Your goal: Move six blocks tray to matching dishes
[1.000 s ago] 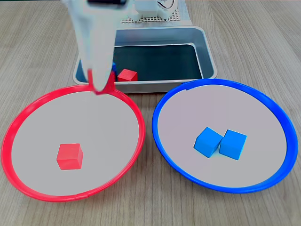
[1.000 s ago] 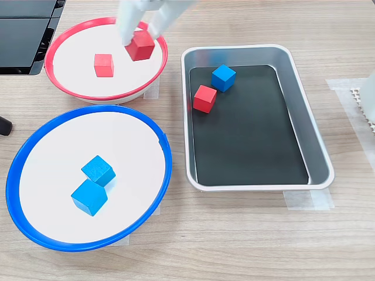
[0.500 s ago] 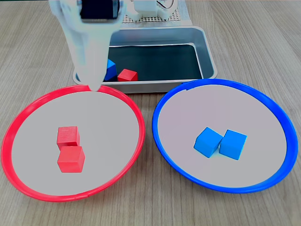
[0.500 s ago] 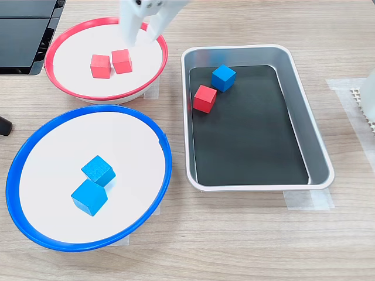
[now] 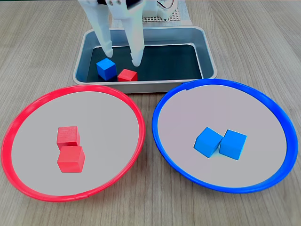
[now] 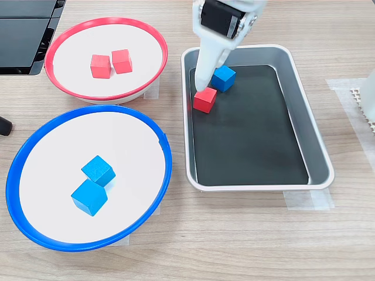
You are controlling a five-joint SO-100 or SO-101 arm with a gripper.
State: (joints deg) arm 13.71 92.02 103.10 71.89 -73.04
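Observation:
My gripper (image 5: 122,57) hangs open and empty over the near-left end of the silver tray (image 5: 209,56), its white fingers (image 5: 136,55) spread above a blue block (image 5: 106,68) and a red block (image 5: 127,75). In another fixed view the gripper (image 6: 205,79) sits right over the red block (image 6: 204,99) and beside the blue block (image 6: 223,78) inside the tray (image 6: 258,187). The red-rimmed dish (image 5: 28,110) holds two red blocks (image 5: 68,136) (image 5: 71,159) that touch. Two blue blocks (image 5: 208,141) (image 5: 233,144) lie side by side in the blue-rimmed dish (image 5: 277,113).
A black device (image 6: 26,29) lies past the red-rimmed dish (image 6: 105,22). The arm's white base with a mesh plate (image 5: 155,19) stands behind the tray. Bare wooden table (image 5: 150,207) lies in front of both dishes. Tape holds the tray's corner (image 6: 307,200).
The red block that the gripper held over the red-rimmed dish now lies in it beside the other one. The gripper opened and swung over to the tray.

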